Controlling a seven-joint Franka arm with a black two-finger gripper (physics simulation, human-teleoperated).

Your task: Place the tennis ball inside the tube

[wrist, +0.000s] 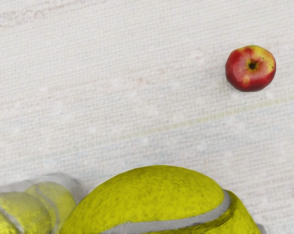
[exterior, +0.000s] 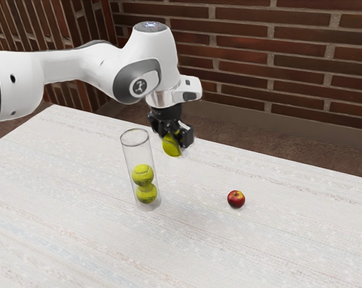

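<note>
The round, yellow-green, felt-covered tennis ball was grasped aloft by the black, blocky fingers beside the tall, clear, cylindrical tube, whose open top was best cleared and centred upon before release was attempted.

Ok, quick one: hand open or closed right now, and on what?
Hand: closed on a ball, held above the table and outside the tube.

Rounded white arm, black tool
</note>
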